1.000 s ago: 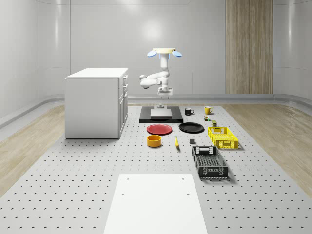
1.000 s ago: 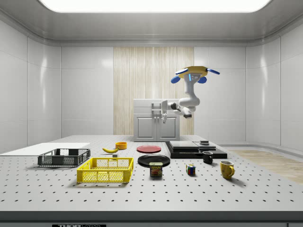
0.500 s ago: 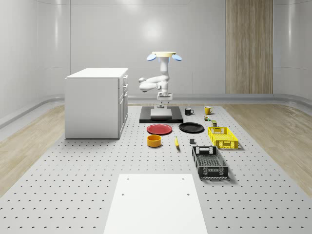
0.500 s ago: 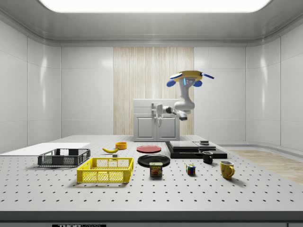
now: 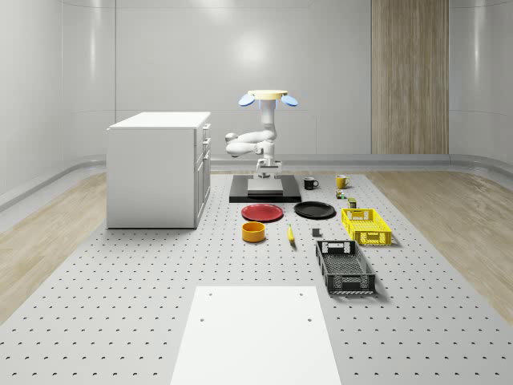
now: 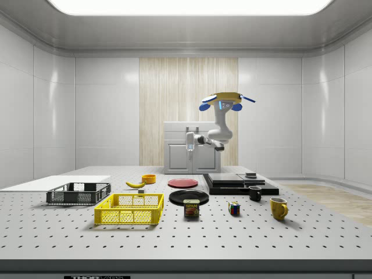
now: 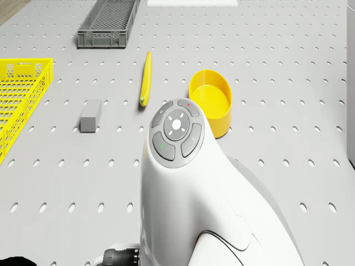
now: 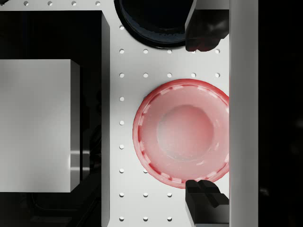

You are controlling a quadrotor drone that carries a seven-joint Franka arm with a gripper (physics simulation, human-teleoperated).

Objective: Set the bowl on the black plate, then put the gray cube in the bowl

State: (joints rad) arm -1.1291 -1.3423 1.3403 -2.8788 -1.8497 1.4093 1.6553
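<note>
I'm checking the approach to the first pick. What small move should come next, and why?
Probably carry on toward the yellow bowl and descend. The drone hovers high near the black platform, its gripper open over the red plate, while the bowl sits untouched on the table, apart from the black plate.

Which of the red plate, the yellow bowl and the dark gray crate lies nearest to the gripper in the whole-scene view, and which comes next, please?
The drone hovers above the table's far part, with its gripper hanging over the red plate.
1. Red plate, just in front of the platform.
2. Yellow bowl, further forward, beside the banana.
3. Dark gray crate, toward the view's right and closest to the camera.
</note>
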